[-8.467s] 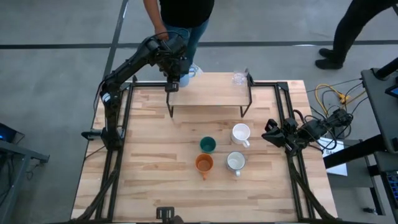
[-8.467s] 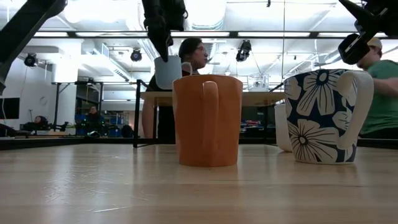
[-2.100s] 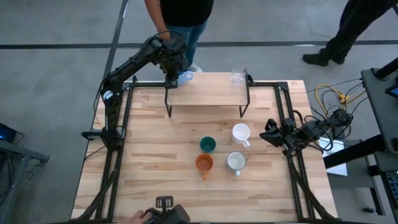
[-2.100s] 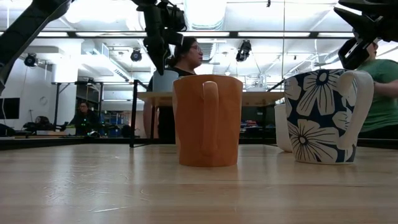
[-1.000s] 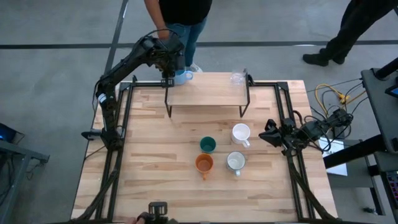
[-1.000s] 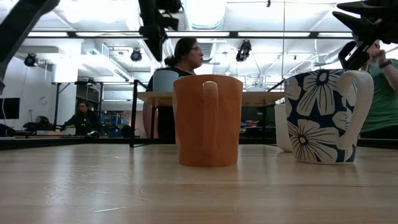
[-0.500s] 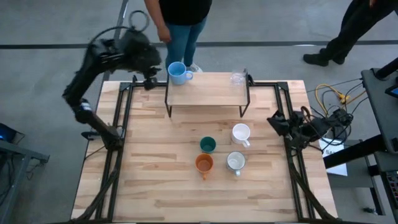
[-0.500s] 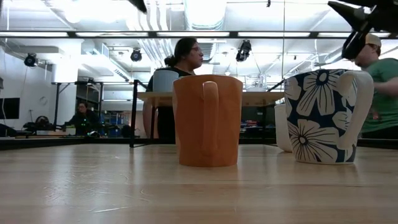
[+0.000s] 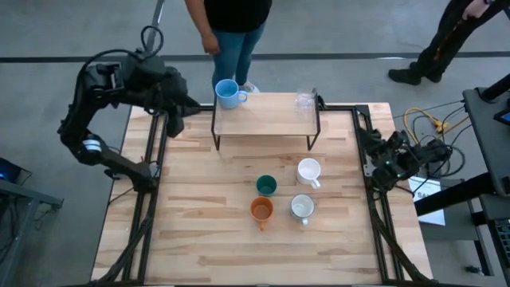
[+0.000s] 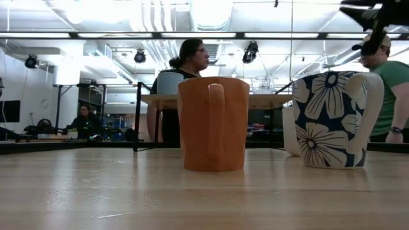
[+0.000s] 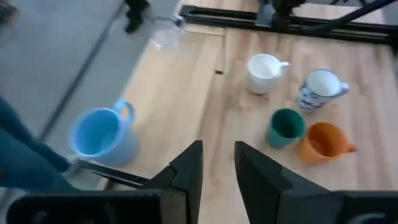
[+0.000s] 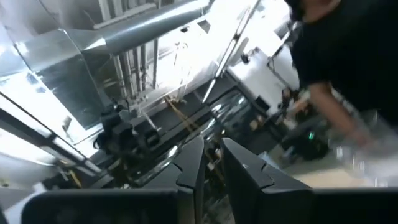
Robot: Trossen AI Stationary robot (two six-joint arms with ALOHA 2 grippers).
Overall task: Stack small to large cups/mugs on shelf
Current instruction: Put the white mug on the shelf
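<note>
The blue mug (image 9: pixel 229 92) stands upright at the left end of the shelf (image 9: pixel 267 118); the clear glass (image 9: pixel 305 100) stands at the right end. Four vessels wait on the desk (image 9: pixel 191 207) in front of the shelf: green cup (image 9: pixel 266 186), white mug (image 9: pixel 309 171), orange mug (image 9: pixel 261 210) and patterned mug (image 9: pixel 302 207), all upright and close together but apart.

The mugs appear rigid and glazed, so probably slippery and breakable. Judged best hold: pinch the rim wall opposite the handle, or clamp across the body. The handleless green cup calls for a body or rim grip. The glass is likely the most fragile.

The left hand (image 11: pixel 217 163) is off the desk's left rear corner, jaws slightly parted and empty. The right hand (image 12: pixel 211 155) sits at the desk's right edge, jaws nearly closed, holding nothing.
</note>
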